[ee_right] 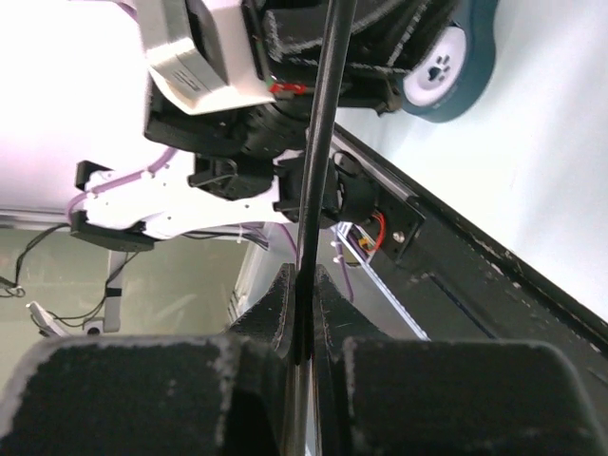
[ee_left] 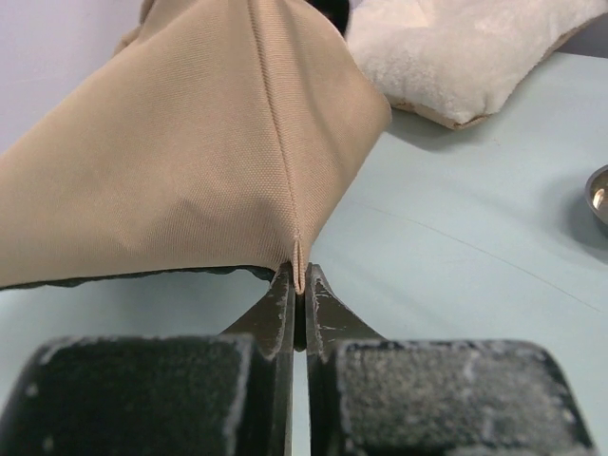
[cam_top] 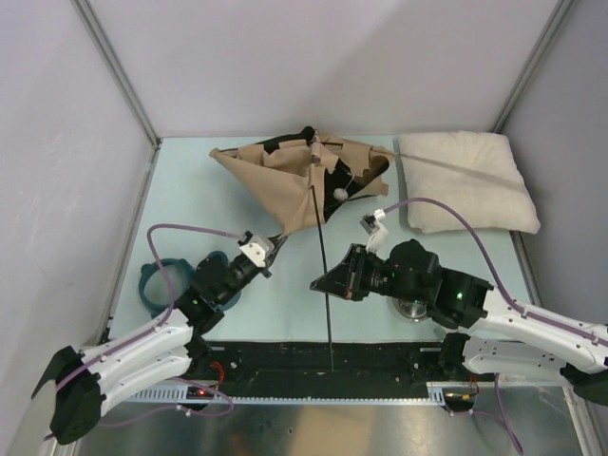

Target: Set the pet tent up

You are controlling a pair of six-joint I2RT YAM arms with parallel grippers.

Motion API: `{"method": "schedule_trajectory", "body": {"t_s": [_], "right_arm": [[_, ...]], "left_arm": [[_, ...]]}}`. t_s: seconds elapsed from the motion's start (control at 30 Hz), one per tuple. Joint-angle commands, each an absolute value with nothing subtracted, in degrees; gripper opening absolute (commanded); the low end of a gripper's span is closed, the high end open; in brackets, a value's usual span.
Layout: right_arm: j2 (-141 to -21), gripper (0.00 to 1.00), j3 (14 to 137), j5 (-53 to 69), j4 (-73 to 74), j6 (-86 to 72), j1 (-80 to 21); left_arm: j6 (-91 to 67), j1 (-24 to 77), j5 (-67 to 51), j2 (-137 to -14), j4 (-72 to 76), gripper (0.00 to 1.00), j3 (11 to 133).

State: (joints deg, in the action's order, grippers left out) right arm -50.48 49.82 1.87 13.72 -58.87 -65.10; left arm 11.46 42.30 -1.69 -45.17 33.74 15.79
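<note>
Far centre of table [cam_top: 190, 190]: pet tent [cam_top: 285, 180] lies slumped, fabric judged soft, light.
Near corner seam [ee_left: 295, 249] is pinched by left gripper [ee_left: 297, 294]; stiff thin pole [cam_top: 328, 323] is clamped by right gripper [ee_right: 304, 294]; seams are best gripped.

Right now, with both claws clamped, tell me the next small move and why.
Probably open the left claw, letting go of the corner of the tent that it pinches: that corner is already drawn taut, while the right claw grips the black pole running up into the tent.
</note>
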Motion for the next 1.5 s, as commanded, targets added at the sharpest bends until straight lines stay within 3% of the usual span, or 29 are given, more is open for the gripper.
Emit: {"method": "schedule_trajectory", "body": {"t_s": [0.0, 0.1, 0.37, 0.63, 0.87, 1.07, 1.33, 1.47], "right_arm": [[-51.51, 0.0, 50.27, -5.33, 3.28, -57.74, -62.73], [-52.66, 0.0, 50.27, -5.38, 4.46, -58.08, -64.9], [-54.97, 0.0, 48.78, -9.36, 6.42, -60.94, -71.2], [-55.05, 0.0, 47.3, -10.96, 4.48, -62.42, -72.17], [-53.76, 0.0, 47.29, -11.4, 4.11, -63.65, -71.78], [-53.93, 0.0, 47.28, -10.71, 2.91, -64.75, -71.79], [-54.74, 0.0, 47.29, -10.57, 1.13, -66.9, -72.24], [-55.39, 0.0, 47.29, -10.13, 0.63, -67.49, -72.23]], "left_arm": [[10.87, 43.49, -1.93, -45.02, 31.77, 0.0, 15.18], [10.38, 43.51, 0.96, -46.11, 31.82, 0.02, 16.89], [10.65, 43.52, 5.87, -47.71, 31.84, 0.47, 20.51], [7.97, 43.52, 6.2, -45.94, 32.16, 0.65, 16.39], [4.46, 43.51, -2.72, -39.28, 32.37, 0.77, 10.31], [3.52, 43.51, -4.4, -44.08, 37.95, 0.69, 10.23], [2.21, 43.53, -2.11, -52.18, 48.07, 0.45, 12.49], [1.31, 43.56, -1.08, -54.48, 50.86, 0.44, 13.23]]}}
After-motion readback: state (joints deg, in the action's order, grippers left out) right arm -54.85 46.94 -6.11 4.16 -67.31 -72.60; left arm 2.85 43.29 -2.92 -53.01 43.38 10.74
